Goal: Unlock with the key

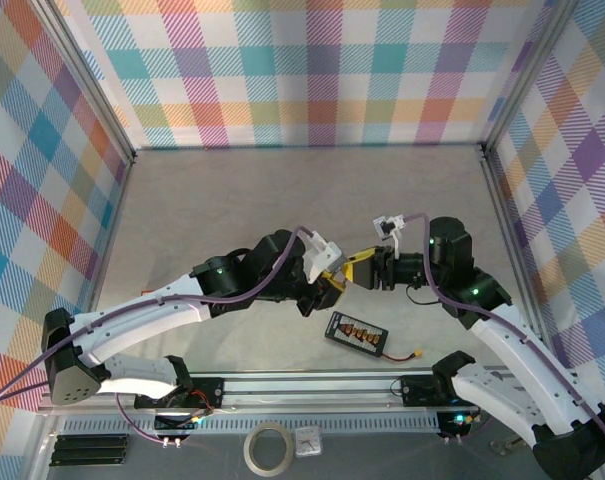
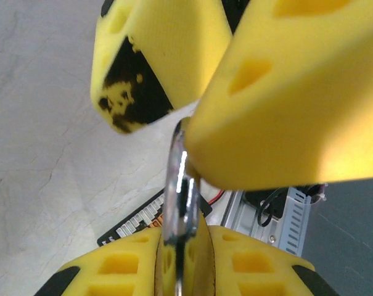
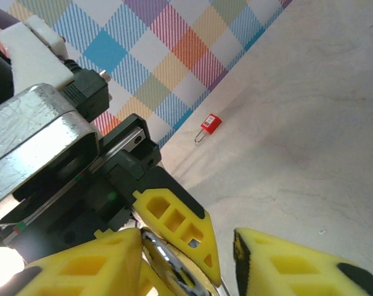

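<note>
The left gripper point(image 1: 330, 285) was closed on the key point(image 2: 177, 197), which showed edge-on as a thin bright strip. Its long axis ran straight out from those jaws, and its free end pointed at the right gripper point(image 1: 362, 272), above the table point(image 1: 282, 200). The right gripper's jaws stood partly open around that end. One yellow finger point(image 2: 285, 92) touched the metal and the other stood apart, so nothing was clamped. The red padlock point(image 3: 210, 124) lay flat near the plaid wall point(image 3: 174, 55), well apart from both grippers. Its shackle pointed along the wall.
</note>
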